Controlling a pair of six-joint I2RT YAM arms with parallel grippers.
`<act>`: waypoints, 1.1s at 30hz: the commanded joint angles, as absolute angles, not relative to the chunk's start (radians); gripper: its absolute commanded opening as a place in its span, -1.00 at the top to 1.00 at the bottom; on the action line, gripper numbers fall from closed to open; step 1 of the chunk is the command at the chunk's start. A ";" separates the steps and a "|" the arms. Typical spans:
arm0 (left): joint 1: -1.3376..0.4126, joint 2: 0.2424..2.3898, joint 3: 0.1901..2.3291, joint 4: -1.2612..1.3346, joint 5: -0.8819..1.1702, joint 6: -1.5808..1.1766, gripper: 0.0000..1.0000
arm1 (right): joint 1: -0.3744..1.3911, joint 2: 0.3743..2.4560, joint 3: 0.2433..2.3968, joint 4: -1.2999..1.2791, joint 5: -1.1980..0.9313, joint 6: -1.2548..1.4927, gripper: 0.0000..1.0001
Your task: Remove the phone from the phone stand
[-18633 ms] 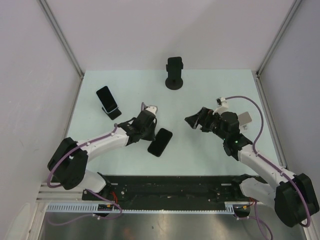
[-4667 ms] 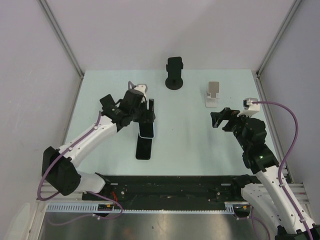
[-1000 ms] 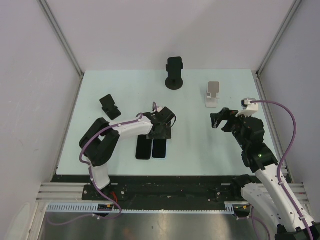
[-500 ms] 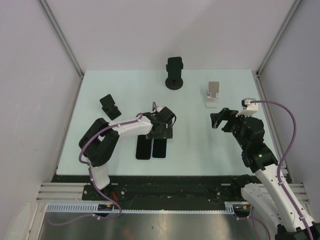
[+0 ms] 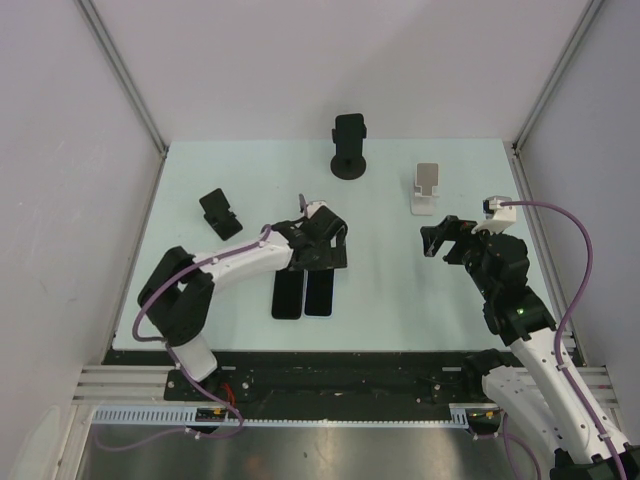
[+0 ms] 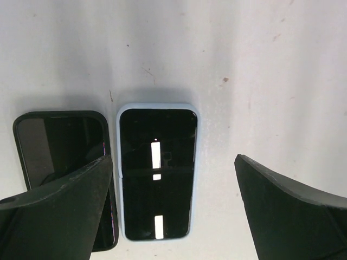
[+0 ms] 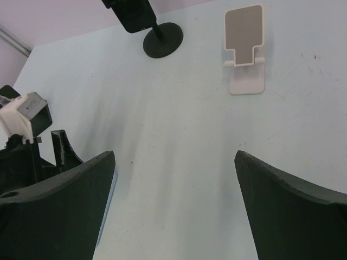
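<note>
Two phones lie flat side by side on the table. One has a light blue case (image 6: 157, 170) (image 5: 319, 293) and the other a black case (image 6: 59, 157) (image 5: 288, 296). My left gripper (image 6: 173, 158) (image 5: 318, 252) hovers open just beyond the far ends of the phones, holding nothing. The small black phone stand (image 5: 220, 213) at the left is empty. The white phone stand (image 5: 428, 188) (image 7: 245, 49) at the right is empty too. My right gripper (image 7: 174, 154) (image 5: 441, 240) hangs open over bare table, near the white stand.
A black stand with a round base (image 5: 349, 147) (image 7: 157, 32) is at the far middle, with a dark rectangle on top; I cannot tell whether that is a phone. White walls enclose the table on three sides.
The left jaws have spread wider and the gripper has drawn slightly away from the light blue phone, which stays flat beside the black one. The right arm has risen and shifted.
</note>
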State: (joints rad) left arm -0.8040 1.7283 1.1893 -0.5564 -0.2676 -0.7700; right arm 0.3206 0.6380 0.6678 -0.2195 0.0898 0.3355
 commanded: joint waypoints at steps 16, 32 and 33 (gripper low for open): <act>-0.531 1.414 1.074 -0.546 -0.314 -0.709 -1.00 | 0.319 0.646 0.663 -0.193 0.077 0.321 -0.96; -0.028 1.538 1.236 -0.430 -0.310 -0.502 -1.00 | 0.319 0.658 0.663 -0.173 0.037 0.302 -0.96; -0.022 1.560 1.271 -0.420 -0.311 -0.493 -1.00 | 0.318 0.660 0.663 -0.170 0.038 0.301 -0.96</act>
State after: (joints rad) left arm -0.0746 1.4792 1.1606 -0.5011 -0.3454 -0.5720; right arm 0.3202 0.6556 0.6678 -0.2108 0.0551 0.3225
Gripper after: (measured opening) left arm 0.996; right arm 0.980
